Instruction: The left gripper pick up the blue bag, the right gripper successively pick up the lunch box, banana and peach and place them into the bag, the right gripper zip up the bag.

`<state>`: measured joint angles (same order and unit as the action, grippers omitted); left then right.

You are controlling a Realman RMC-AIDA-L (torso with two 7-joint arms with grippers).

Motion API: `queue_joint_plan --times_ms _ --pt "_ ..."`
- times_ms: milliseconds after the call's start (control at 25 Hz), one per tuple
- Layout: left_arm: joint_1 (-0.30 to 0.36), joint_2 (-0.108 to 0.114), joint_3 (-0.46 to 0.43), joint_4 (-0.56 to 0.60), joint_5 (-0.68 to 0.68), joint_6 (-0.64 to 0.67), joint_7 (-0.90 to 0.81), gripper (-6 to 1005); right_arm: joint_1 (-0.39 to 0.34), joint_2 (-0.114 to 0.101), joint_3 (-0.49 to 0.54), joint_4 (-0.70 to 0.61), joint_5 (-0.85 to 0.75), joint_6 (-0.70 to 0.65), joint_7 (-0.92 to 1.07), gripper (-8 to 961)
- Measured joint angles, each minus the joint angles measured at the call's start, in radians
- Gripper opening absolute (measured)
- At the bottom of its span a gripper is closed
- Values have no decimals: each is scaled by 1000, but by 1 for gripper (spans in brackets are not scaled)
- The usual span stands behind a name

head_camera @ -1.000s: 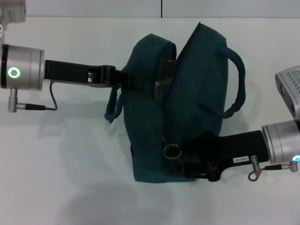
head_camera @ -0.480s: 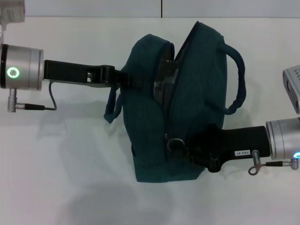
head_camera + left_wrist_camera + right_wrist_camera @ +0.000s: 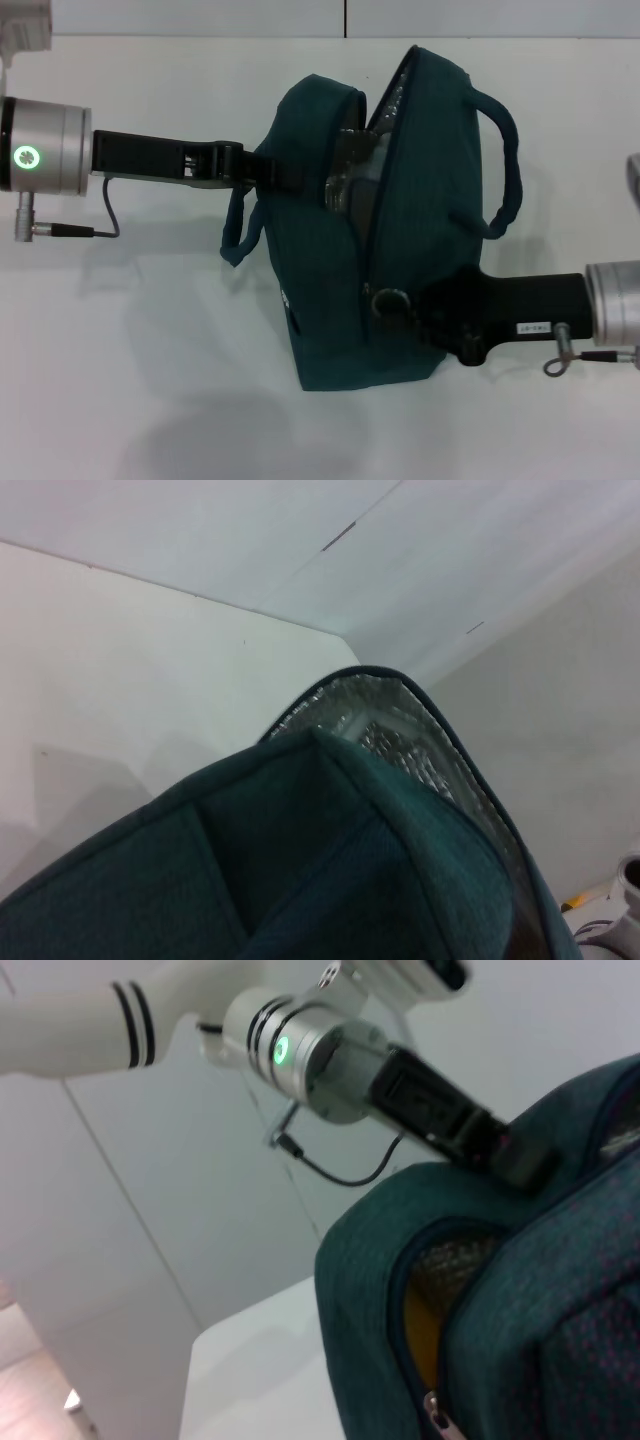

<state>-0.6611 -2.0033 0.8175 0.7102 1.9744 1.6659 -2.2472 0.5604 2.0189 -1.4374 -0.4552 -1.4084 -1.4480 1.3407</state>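
Two grippers are on the bag (image 3: 330, 290). The right gripper (image 3: 405, 305) is closed on the ring pull (image 3: 388, 300) low on the zip; the left gripper (image 3: 262, 170) is clamped on the bag's far side. The bag is held upright on the table (image 3: 130, 350), its upper mouth gaping, foil and something yellow (image 3: 420, 1335) visible inside. Soft fabric is judged likely to buckle, so the ring is the grip to be trusted.

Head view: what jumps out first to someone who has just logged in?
The blue bag fills the middle of the white table, its mouth partly open with silver foil lining showing at the far end. The left gripper reaches in from the left to the bag's upper edge. The right gripper is closed on the silver ring zip pull at the bag's near right side.
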Motion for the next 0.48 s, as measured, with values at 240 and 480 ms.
queue_joint_plan --times_ms 240,480 --pt "0 -2 0 0 2 0 0 38 -51 -2 81 -34 0 -67 -34 18" --pt "0 -3 0 0 2 1 0 38 -55 -1 89 -38 0 -77 -43 17"
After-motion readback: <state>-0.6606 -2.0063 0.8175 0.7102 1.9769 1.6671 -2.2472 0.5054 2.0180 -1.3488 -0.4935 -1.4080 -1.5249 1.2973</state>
